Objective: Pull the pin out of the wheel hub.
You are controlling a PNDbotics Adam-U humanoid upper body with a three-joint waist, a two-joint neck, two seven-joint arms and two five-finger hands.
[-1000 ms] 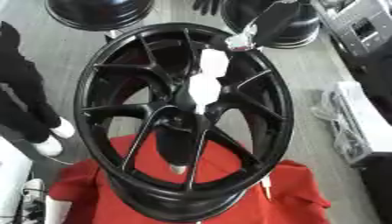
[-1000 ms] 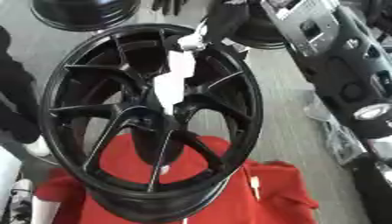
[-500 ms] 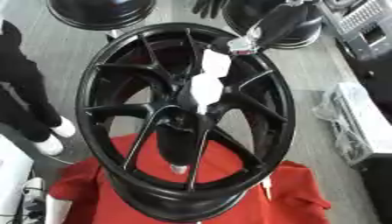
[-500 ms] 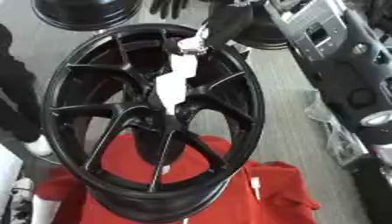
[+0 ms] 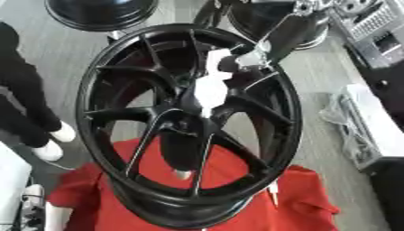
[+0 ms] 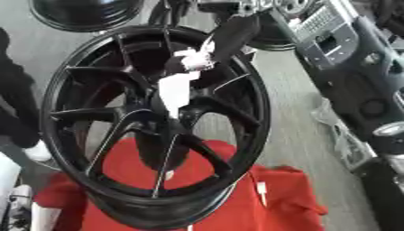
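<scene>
At the centre of both eye views a black multi-spoke wheel [image 5: 189,122] lay flat, its face turned up toward the camera, its lower rim resting on a red cloth [image 5: 260,207] spread over the grey floor [image 5: 315,90]. A white pin [image 5: 211,88] ran from the hub upward along the spokes, its lower end tapering into the hub bore and its upper end wider and irregular in outline. Whether the lower tip was seated in the bore or merely lay over it could not be determined.

The right arm entered from the upper right. The right hand [image 5: 254,57] was at the top end of the pin, its light-coloured fingers closed around that end; the individual fingers were blurred, but the pinch on the pin showed in both views.

The left hand did not appear in either view.

Behind the wheel, two further dark wheels [image 5: 98,11] lay on the floor at the top edge. A person's dark trouser leg and white shoe [image 5: 55,142] stood at the left, clear of the wheel. Grey equipment [image 6: 339,40] occupied the right side.
</scene>
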